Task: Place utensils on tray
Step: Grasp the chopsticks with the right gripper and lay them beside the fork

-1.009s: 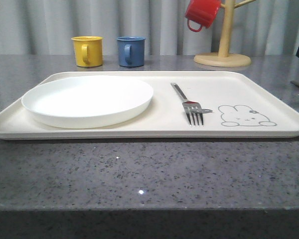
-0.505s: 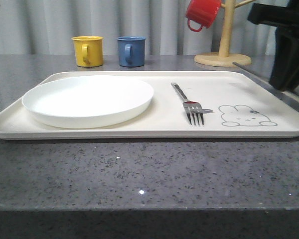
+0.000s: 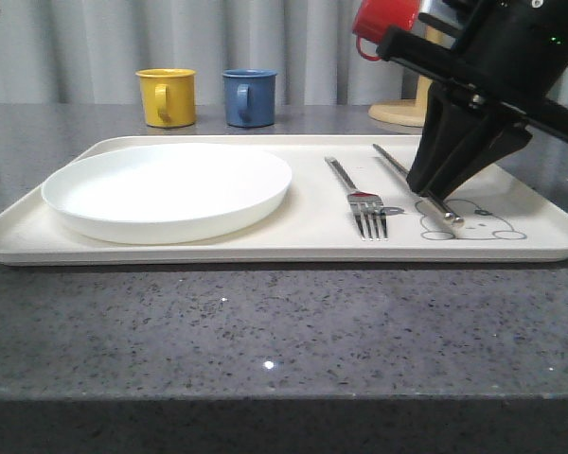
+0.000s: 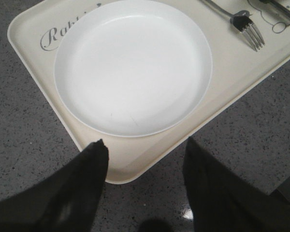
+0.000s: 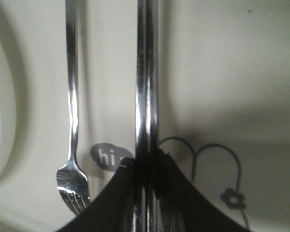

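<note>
The cream tray (image 3: 303, 222) lies on the grey counter. A silver fork (image 3: 358, 199) rests on it, tines toward me, just left of the rabbit drawing. My right gripper (image 3: 431, 189) is shut on a pair of flat silver chopsticks (image 3: 390, 159), held low over the rabbit drawing to the right of the fork. The right wrist view shows the chopsticks (image 5: 147, 87) pinched in the right gripper (image 5: 146, 162), parallel to the fork (image 5: 71, 96). My left gripper (image 4: 145, 142) hangs open above the tray's (image 4: 34, 53) near left corner, with nothing in it.
A round white plate (image 3: 168, 189) fills the tray's left half. Behind the tray stand a yellow mug (image 3: 166, 96) and a blue mug (image 3: 248, 97). A red mug (image 3: 383, 24) hangs on a wooden mug tree (image 3: 398, 113) at the back right.
My right arm has come in from the right with the chopsticks and moved left over the tray, beside the fork. The fork and plate have not moved.
</note>
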{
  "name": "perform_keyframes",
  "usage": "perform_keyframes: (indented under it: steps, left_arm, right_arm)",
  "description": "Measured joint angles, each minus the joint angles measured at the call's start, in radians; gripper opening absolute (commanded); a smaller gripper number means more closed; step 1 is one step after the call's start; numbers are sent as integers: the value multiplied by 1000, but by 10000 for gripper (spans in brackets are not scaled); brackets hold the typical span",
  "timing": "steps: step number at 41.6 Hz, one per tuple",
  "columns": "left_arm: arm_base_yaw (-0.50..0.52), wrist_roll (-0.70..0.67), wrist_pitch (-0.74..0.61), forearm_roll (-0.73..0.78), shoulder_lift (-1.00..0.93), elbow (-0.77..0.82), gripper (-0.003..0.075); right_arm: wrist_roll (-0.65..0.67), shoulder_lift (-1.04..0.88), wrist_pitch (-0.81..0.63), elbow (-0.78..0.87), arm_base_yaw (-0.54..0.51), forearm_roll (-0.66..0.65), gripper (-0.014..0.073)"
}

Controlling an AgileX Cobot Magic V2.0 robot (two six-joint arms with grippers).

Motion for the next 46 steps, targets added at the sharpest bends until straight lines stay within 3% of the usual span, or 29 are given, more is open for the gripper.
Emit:
perform_keyframes:
  steps: [5, 9, 19, 31, 46]
  left_arm:
    - [0, 0, 0, 0, 0, 0, 369]
    - [0, 0, 0, 0, 0, 0, 369]
    - [0, 0, 0, 0, 0, 0, 369]
    - [0, 0, 0, 0, 0, 0, 369]
    - [0, 0, 0, 0, 0, 0, 369]
  right_arm:
    - [0, 16, -4, 0, 2, 14, 218]
    - [0, 17, -5, 0, 2, 18, 279]
    - [-23, -14, -22, 0, 3, -8, 277]
    - [-44, -225, 6, 0, -21, -269, 277]
    - [-87, -249, 75, 0, -301, -394, 276]
